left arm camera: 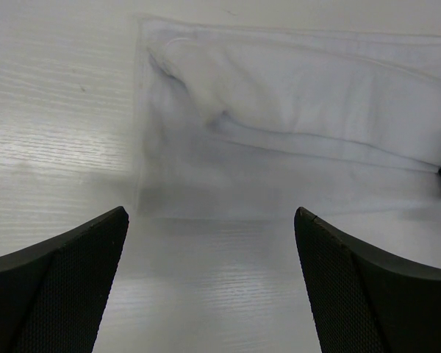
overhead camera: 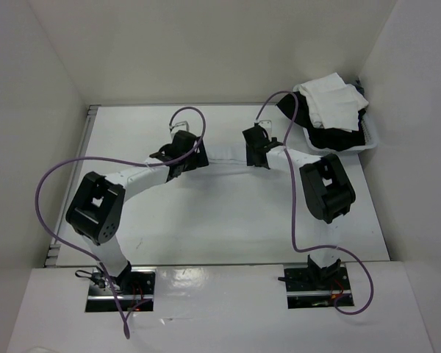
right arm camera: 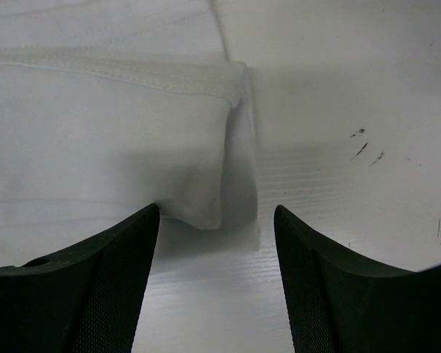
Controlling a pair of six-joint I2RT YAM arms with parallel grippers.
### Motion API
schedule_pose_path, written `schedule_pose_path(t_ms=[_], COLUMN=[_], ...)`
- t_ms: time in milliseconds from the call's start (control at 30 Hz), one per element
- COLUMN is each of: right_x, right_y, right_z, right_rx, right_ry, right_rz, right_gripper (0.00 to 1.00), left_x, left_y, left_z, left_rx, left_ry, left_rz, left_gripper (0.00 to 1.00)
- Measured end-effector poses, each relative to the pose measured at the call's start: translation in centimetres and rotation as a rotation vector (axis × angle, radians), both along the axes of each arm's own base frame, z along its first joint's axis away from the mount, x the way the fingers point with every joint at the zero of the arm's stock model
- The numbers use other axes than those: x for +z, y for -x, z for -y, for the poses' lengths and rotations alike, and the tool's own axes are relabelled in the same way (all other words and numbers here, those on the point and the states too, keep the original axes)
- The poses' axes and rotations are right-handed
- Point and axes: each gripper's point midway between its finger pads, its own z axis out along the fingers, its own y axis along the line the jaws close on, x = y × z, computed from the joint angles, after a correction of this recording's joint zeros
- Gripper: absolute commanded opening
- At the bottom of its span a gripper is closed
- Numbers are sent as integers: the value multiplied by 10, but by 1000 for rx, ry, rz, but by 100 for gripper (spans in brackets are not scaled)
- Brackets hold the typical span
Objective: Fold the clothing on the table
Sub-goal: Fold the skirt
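The clothing [overhead camera: 224, 156] is a thin white garment lying flat as a narrow folded band on the table [overhead camera: 228, 220], between my two grippers. My left gripper [overhead camera: 181, 156] hovers at its left end. In the left wrist view the left gripper [left arm camera: 212, 220] is open over bare table, with the clothing [left arm camera: 294, 110] just beyond its fingertips. My right gripper [overhead camera: 256, 147] is at the garment's right end. In the right wrist view the right gripper [right arm camera: 214, 213] is open, and a folded corner of the clothing [right arm camera: 95, 132] reaches in between its fingertips.
A white bin [overhead camera: 371, 143] at the back right holds a heap of white and black garments [overhead camera: 331, 103]. White walls enclose the table on three sides. Purple cables [overhead camera: 51, 184] loop over both arms. Small dark scuffs [right arm camera: 364, 147] mark the tabletop.
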Motion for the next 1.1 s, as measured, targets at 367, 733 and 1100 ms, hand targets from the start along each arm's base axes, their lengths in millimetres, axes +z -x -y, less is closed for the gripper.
schedule_pose_path(t_ms=[367, 733, 1100], right_x=[6, 23, 25], right_y=[4, -5, -8], right_z=[2, 11, -3], right_rx=[-4, 6, 61], right_ry=[-47, -207, -284], right_rz=[16, 58, 59], right_gripper=[55, 42, 35], left_x=[1, -16, -14], left_y=[-9, -6, -8], left_z=[2, -18, -16], left_rx=[7, 31, 25], left_ry=[47, 54, 65], left_rz=[19, -17, -7], left_gripper=[100, 100, 100])
